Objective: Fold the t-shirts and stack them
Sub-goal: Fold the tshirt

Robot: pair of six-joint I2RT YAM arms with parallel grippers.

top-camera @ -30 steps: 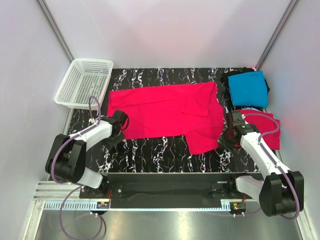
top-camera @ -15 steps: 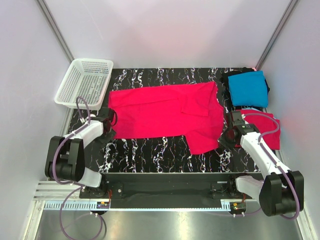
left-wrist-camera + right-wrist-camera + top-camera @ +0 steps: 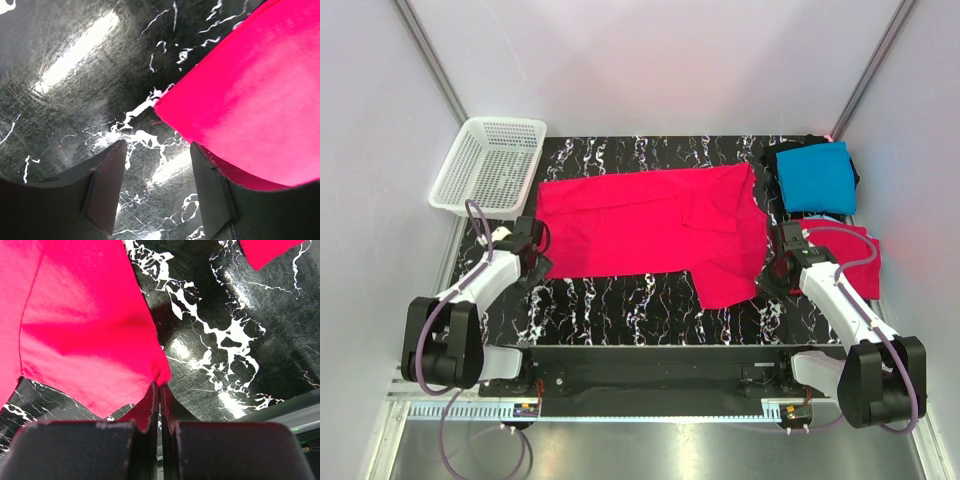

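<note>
Item under work: a large bright pinkish-red cloth t-shirt lies spread flat across the middle of the black, white-veined marble-look table, with a flap of cloth doubled over on its right half

Left end effector: the left gripper has its jaws parted to a moderate width, only bare tabletop lies between them, and it holds nothing

Left end effector, position: low over the table at the near left corner of the large bright pinkish-red cloth t-shirt. The corner lies just ahead of the gap, and the hem runs down to the right-hand finger. Contact between that finger and the cloth cannot be confirmed

Right end effector: the right gripper has its jaws pressed together, with the shirt's near right edge pinched at the tips and the cloth puckered there

Right end effector, position: at the shirt's right side, low on the table, with dark tabletop to its right

Other garments: a folded turquoise-blue cloth t-shirt rests on a black cloth t-shirt at the far right corner. A second pinkish-red cloth t-shirt lies at the right edge, partly under the right arm and apart from the spread one

Container: a white plastic mesh basket stands at the far left corner, on the table
</note>
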